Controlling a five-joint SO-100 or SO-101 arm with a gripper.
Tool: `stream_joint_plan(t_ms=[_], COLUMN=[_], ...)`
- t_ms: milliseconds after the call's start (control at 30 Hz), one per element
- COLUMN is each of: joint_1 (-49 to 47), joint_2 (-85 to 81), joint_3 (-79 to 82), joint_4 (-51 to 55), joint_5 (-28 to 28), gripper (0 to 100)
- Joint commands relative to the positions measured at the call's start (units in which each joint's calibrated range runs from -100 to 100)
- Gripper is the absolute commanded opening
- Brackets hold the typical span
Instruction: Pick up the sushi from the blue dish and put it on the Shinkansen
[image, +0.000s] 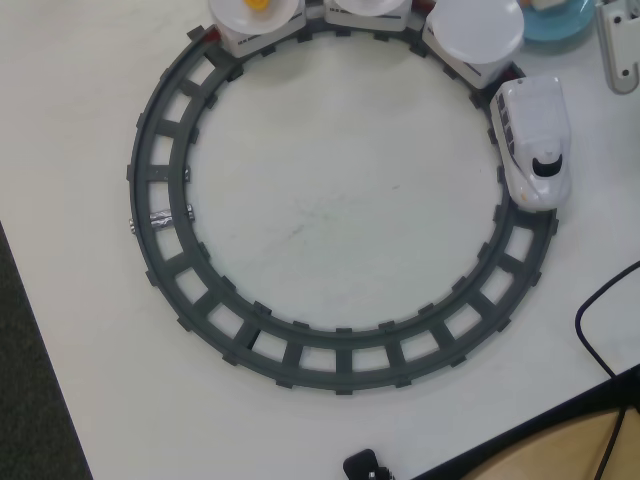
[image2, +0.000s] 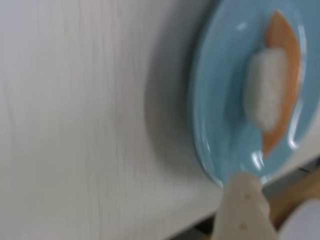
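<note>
In the wrist view the sushi lies on the blue dish, tipped on its side so that the white rice block faces the camera and the orange salmon strip shows behind and around it. It sits toward the right part of the dish, well inside the rim. The dish rests on the pale, wood-grained surface, close to that surface's edge. A cream-coloured finger of the claw rises from the bottom of the view, its tip just at the near rim of the dish; it is apart from the sushi. Only this one finger is clearly seen, with a blurred pale shape in the lower right corner, so I cannot tell whether the claw stands apart or together. Nothing is held in it.

In the overhead view the dish peeks in at the top edge, just beyond the Shinkansen and outside the grey circular track. The Shinkansen stands on the right arc of the track, its black-windshield nose pointing down the picture. Behind it, along the top arc, follow cars carrying round white plates; the car farthest from the nose bears a yellow piece. A black cable curls on the surface to the right of the track.
</note>
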Motion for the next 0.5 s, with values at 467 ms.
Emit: stream_joint_plan(t_ms=[467], joint_1=[-1.0], joint_2=[29.3], joint_3=[-40.9], joint_4=[12.4], joint_5=[-0.2], gripper=[23])
